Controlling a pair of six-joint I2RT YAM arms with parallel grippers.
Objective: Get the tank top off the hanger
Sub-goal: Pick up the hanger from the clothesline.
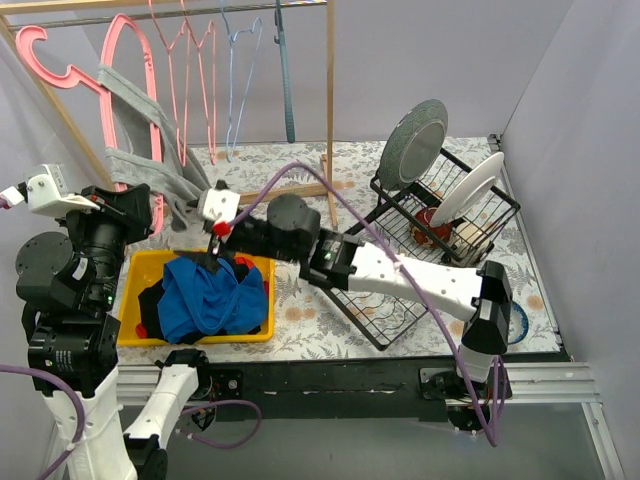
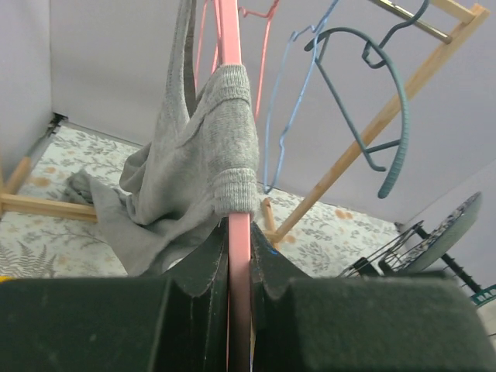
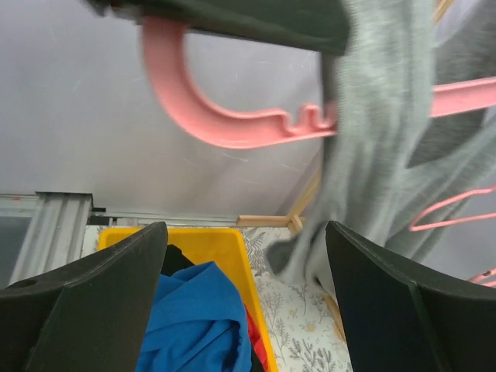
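Note:
A grey tank top (image 1: pixel 137 165) hangs over a pink hanger (image 1: pixel 128 38) held off the rail at the far left. One strap (image 2: pixel 225 147) is still wrapped round the hanger's bar (image 2: pixel 239 256), and the loose hem hangs in the air above the table (image 1: pixel 185 205). My left gripper (image 1: pixel 148 212) (image 2: pixel 239 232) is shut on the hanger's bar just below the strap. My right gripper (image 1: pixel 212 215) (image 3: pixel 244 229) stands open beside the yellow bin, with the tank top (image 3: pixel 372 155) close to its right finger (image 3: pixel 403 302) and nothing between its fingers.
A yellow bin (image 1: pixel 140 262) (image 3: pixel 232 248) with blue and red clothes (image 1: pixel 210 295) sits below the right gripper. Several empty hangers (image 1: pixel 200 60) hang on the wooden rack (image 1: pixel 328 90). A wire dish rack (image 1: pixel 445 215) with plates stands at the right.

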